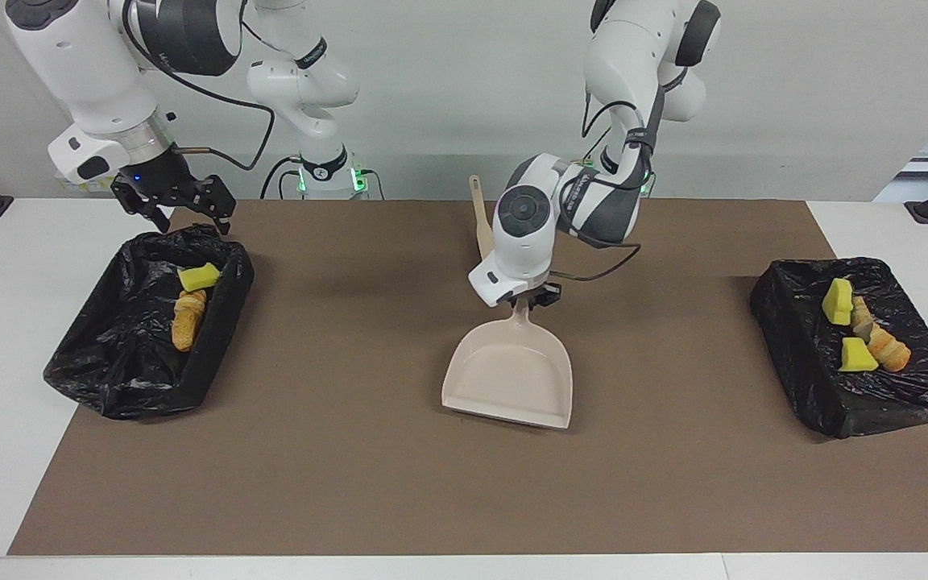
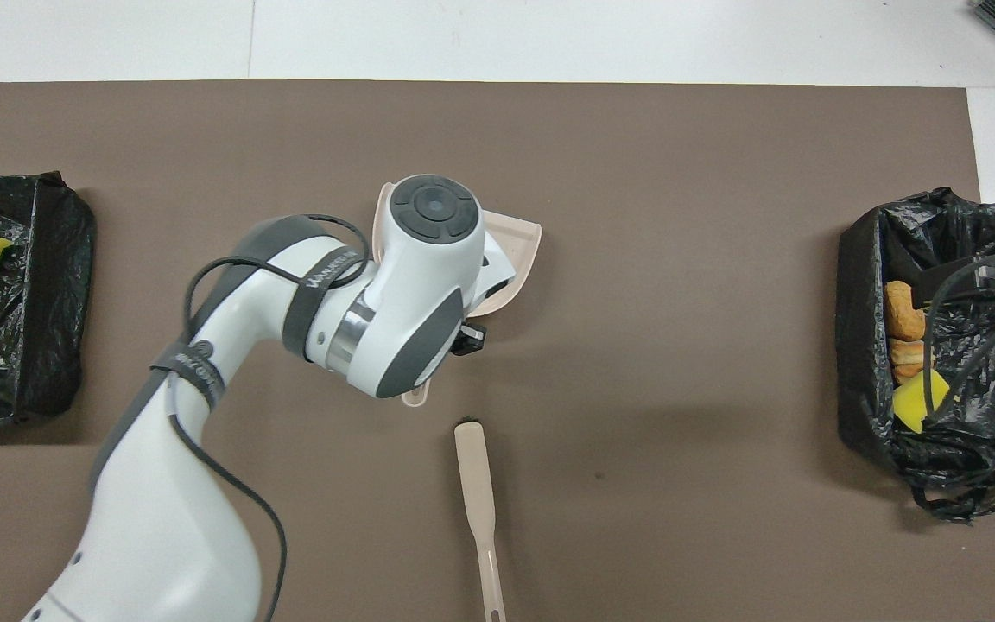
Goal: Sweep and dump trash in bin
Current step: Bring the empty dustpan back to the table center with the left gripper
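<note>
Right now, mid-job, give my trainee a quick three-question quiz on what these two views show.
1. True or false: the dustpan carries trash.
2. Which gripper holds the dustpan's handle: (a) left gripper, (b) right gripper?
3. Fill in: the brush lies on the brown mat, ____ to the robots than the dustpan.

Key:
1. False. Its pan is bare; the trash lies in the two black-lined bins, at either end of the table.
2. (a). The left gripper is shut on the handle, over the middle of the mat; the right gripper waits open over the rim of the bin at the right arm's end.
3. Nearer.
</note>
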